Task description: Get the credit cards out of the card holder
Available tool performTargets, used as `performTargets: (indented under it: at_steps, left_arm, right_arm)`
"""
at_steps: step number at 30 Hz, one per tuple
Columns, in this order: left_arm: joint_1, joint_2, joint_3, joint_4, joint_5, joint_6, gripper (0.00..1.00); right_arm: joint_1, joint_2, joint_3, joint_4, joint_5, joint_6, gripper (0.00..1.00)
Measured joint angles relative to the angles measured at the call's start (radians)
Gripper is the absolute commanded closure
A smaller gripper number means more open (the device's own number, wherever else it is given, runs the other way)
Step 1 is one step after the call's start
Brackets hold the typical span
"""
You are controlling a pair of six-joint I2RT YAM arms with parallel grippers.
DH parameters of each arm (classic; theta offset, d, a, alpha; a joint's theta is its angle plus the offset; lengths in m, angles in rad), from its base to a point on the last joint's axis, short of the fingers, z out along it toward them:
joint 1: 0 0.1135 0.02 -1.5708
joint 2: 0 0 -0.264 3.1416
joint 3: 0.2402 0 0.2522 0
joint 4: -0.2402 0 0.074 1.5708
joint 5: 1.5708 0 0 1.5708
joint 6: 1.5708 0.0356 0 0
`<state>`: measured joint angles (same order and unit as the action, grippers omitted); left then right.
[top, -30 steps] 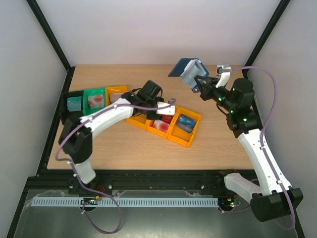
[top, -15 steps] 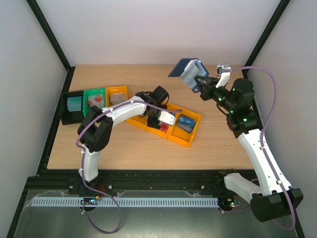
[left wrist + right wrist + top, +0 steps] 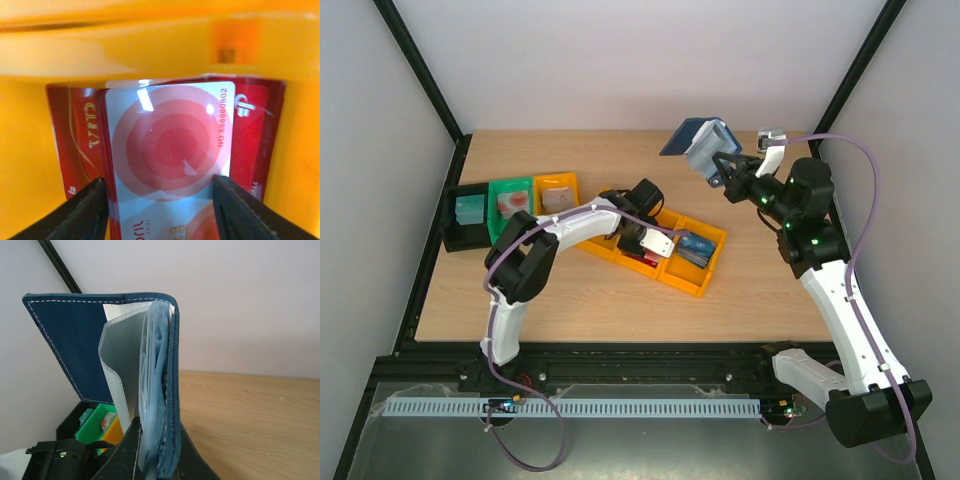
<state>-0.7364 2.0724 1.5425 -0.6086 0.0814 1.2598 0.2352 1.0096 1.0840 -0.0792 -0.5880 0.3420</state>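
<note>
The left tool [image 3: 160, 202] has dropped into the tray's [image 3: 150, 45] middle compartment, its fingers flanking a white card [image 3: 170, 150] that lies on red cards [image 3: 75, 135]; whether it grips it I cannot tell. Farther back, the right tool [image 3: 155, 460] stays clamped on the open holder [image 3: 70, 345], raised above the bench [image 3: 250, 405].

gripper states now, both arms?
Left gripper: can't tell if it grips or not, fingers either side of the white card with red circles lying in the orange tray.
Right gripper: shut on the card holder, which hangs open above the table.
</note>
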Motion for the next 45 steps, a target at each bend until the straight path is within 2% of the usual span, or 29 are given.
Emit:
performTargets:
  at_steps: [7,14,20,31,45]
  left_arm:
    - [0.005,0.0,0.029,0.002,0.015,-0.009,0.76]
    - [0.01,-0.009,0.056,-0.016,0.027,-0.023,0.98]
    - [0.011,-0.012,0.072,-0.023,0.034,-0.037,0.98]
    - [0.025,-0.011,0.156,-0.152,0.102,-0.037,0.98]
    - [0.035,-0.051,0.161,-0.2,0.148,-0.063,0.98]
  right_arm:
    - [0.0,0.0,0.0,0.0,0.0,-0.002,0.98]
    - [0.0,0.0,0.0,0.0,0.0,-0.002,0.98]
    - [0.0,0.0,0.0,0.0,0.0,-0.002,0.98]
    - [0.0,0.0,0.0,0.0,0.0,-0.002,0.98]
    - [0.0,0.0,0.0,-0.011,0.011,-0.002,0.98]
